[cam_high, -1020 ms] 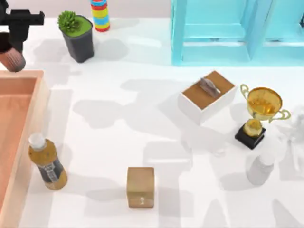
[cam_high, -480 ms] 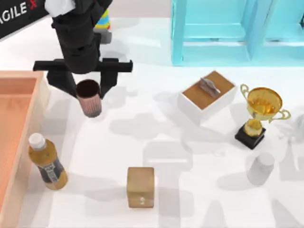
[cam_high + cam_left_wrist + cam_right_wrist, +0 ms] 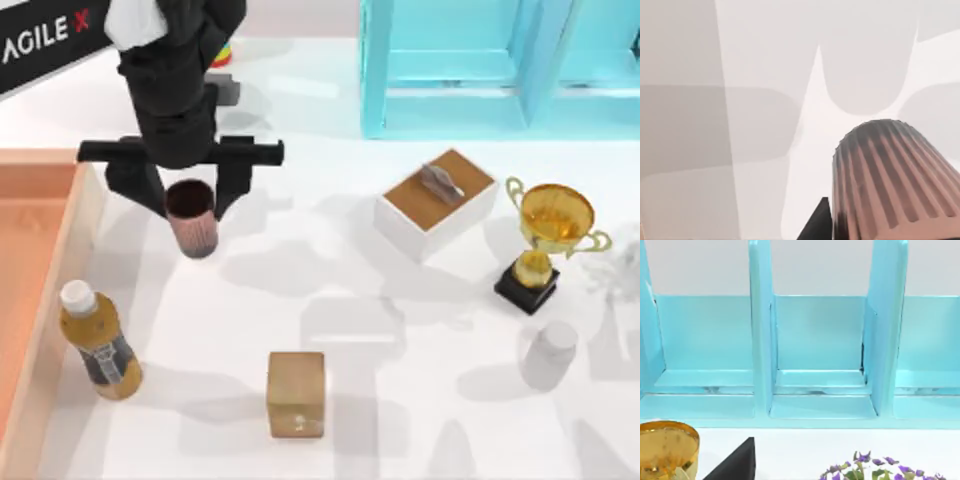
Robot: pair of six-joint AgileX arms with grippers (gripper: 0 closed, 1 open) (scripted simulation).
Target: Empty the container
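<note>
Tray (image 3: 45, 260), orange-tan wood with thick raised rim, at left edge of top view, cut off by frame. Left gripper (image 3: 190, 195) in upper left, just right of tray, fingers clamped on a ribbed pinkish cup (image 3: 192, 220) above the table (image 3: 350, 330). "AGILE X" reads on the arm. Right gripper: cannot tell.

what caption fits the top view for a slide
Left pincer holds a ribbed brown cup over the white table, just right of the container.
</note>
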